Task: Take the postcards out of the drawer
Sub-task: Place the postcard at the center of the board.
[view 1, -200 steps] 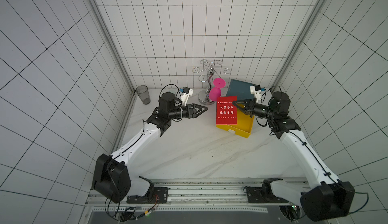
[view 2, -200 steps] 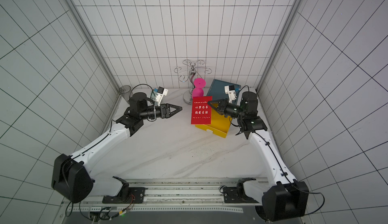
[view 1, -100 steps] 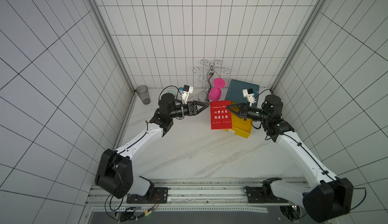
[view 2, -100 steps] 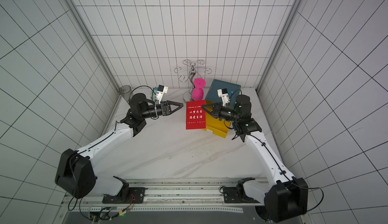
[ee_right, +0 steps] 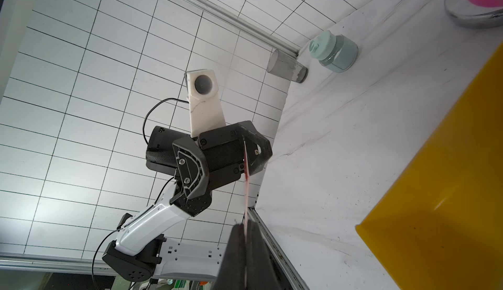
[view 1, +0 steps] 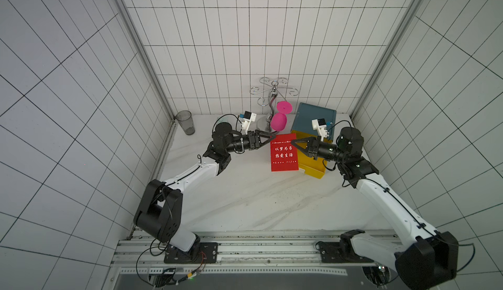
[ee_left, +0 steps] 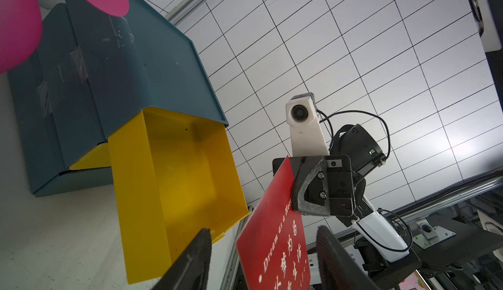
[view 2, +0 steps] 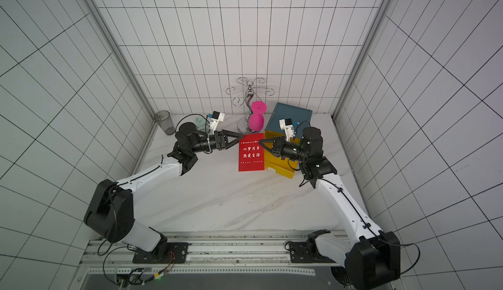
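Postcard [view 1: 283,152] in both top views hangs above the bench [view 1: 245,199] near its back edge, long axis back to front, reading "Dream as a Hor", two Chinese lines, "Love life". Right gripper [view 1: 293,142], arm reaching level, pinches its back right corner. Left wrist view: left gripper [ee_left: 262,237] has its jaws apart astride the postcard's edge. Right wrist view: postcard edge-on between clamped fingers [ee_right: 261,261].

white tiled walls [view 1: 245,30] with dark grout lines close in behind and to either side of the left end effector [view 1: 273,139] and the right end effector [view 1: 293,142]. grey metal corner posts [view 1: 141,49] run up where the walls meet. beneath both end effectors lies a white surface [view 1: 258,201] with faint grey veining. a metal rail [view 1: 258,245] edges it, well apart from them. in the left wrist view a soft patch of light [ee_left: 468,128] brightens the wall beyond the right end effector.
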Controlling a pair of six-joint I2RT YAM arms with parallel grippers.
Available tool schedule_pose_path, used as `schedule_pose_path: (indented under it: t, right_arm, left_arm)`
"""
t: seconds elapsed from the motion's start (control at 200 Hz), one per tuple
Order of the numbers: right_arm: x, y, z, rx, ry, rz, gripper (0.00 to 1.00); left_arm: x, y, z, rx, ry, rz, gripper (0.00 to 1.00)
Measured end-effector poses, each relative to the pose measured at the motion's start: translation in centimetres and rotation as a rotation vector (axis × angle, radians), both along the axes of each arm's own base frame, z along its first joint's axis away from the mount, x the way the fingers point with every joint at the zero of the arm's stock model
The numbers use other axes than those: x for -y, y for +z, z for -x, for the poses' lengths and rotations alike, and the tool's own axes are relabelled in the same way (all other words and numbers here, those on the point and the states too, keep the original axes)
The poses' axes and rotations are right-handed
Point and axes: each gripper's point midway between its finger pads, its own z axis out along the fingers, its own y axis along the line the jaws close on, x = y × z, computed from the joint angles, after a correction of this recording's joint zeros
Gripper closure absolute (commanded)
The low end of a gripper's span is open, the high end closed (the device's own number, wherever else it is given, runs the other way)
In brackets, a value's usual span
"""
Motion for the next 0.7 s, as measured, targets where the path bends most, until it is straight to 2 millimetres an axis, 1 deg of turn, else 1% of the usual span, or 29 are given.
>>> schedule_pose_path:
  t: [0.195, 0.49, 0.7]
  right_arm:
    - [-0.3, -0.5, 0.1, -0.013, -0.001, -0.004, 1.00]
    - [-0.6, -0.3, 0.2, 0.000, 0.004, -0.010, 1.00]
    - [-1.1, -0.7, 0.4, -0.008, 0.015, -0.009, 1.00]
  left_arm:
    - [0.3, 0.5, 0.4, 0.009, -0.010, 0.017, 0.54]
    - [0.2, -0.4, 0.6, 0.000, 0.003, -0.011, 0.72]
    - [-0.2, -0.1, 1.1, 0.024, 0.020, -0.032, 0.88]
